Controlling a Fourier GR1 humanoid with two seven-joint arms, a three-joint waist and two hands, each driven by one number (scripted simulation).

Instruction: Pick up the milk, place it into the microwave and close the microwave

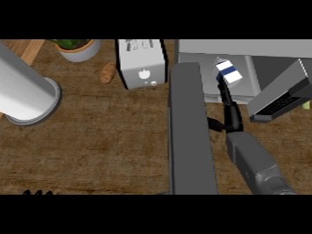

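The milk (228, 71), a small white carton with a blue stripe, stands slightly tilted in the microwave's (253, 50) open front at the top right. My right hand (230, 107) stretches up from its grey forearm, with straight fingers reaching the carton's lower edge and the thumb sticking out to the left, away from it. The microwave door (189, 132) is swung open and shows as a long dark grey slab down the middle, just left of my right arm. Only the fingertips of my left hand (36, 192) show at the lower left edge, resting.
A grey box with a black face (283, 93) juts out right of the microwave opening. At left lies a big white cylinder (16, 89). At the back are a potted plant (77, 48), a white box (142, 64) and a brown lump (107, 72).
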